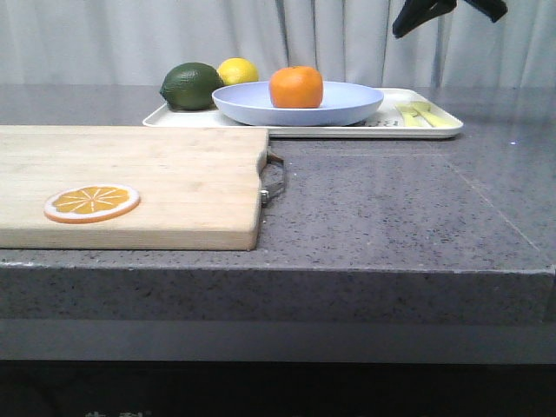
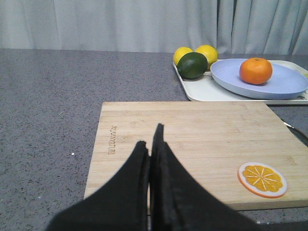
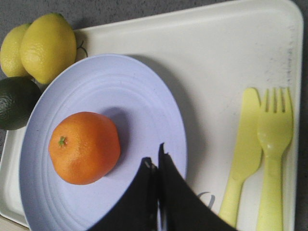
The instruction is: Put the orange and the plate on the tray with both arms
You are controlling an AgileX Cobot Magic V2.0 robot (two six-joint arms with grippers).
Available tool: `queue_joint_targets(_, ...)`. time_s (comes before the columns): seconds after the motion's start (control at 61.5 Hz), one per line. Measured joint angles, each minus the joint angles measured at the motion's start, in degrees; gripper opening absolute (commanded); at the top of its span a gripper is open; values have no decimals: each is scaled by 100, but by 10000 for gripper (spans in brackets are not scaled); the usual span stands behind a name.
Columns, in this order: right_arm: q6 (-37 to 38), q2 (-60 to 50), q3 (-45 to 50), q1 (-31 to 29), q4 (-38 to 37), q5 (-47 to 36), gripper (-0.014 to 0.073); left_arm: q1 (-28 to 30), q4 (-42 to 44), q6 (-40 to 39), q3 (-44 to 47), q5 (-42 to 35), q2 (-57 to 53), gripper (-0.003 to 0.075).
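- Left gripper: the two dark fingers are pressed together with nothing between them; it is held well above the table, pointing nearly level towards the wooden cutting board.
- Right gripper: the jaws are likewise clenched and empty, the tips poised above the plate's rim, apart from the fruit. In the front view it is seen raised high above the tray's right end.
- Orange: seated inside the plate, green stem dimple uppermost; in the front view it stands at the plate's middle.
- Plate: pale lavender-blue, shallow, resting on the tray; its bowl is seen spanning the tray's central part in the front view.
- Tray, front view: cream-white, lying on the grey stone table just behind the board.
- Yellow-green knife and fork: laid side by side on the tray beside the plate.
- Two lemons and a dark green avocado: grouped at the tray's left end, next to the plate.
- Orange slice: flat on the board, near its front right part.
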Motion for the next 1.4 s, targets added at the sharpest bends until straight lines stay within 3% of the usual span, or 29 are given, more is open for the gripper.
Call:
queue_joint_targets(0.341, -55, -759, 0, 51, -1145, 75, -112, 0, 0, 0, 0, 0, 0, -18)
queue_joint_targets(0.487, -202, -1539, 537, 337, -1919, 75, -112, 0, 0, 0, 0, 0, 0, -18)
queue_joint_targets(0.747, -677, -3376, 2917, 996, -2136, 75, -112, 0, 0, 0, 0, -2, 0, -18)
queue_joint_targets(1.072, -866, -5542, 6284, 997, -2513, 75, -112, 0, 0, 0, 0, -2, 0, -18)
queue_joint_targets(1.251, -875, -6523, 7603, 997, -2643, 52, -112, 0, 0, 0, 0, -13, 0, -18)
queue_joint_targets(1.397, -875, -7605, 8790, 997, -2643, -662, -112, 0, 0, 0, 0, -12, 0, -18)
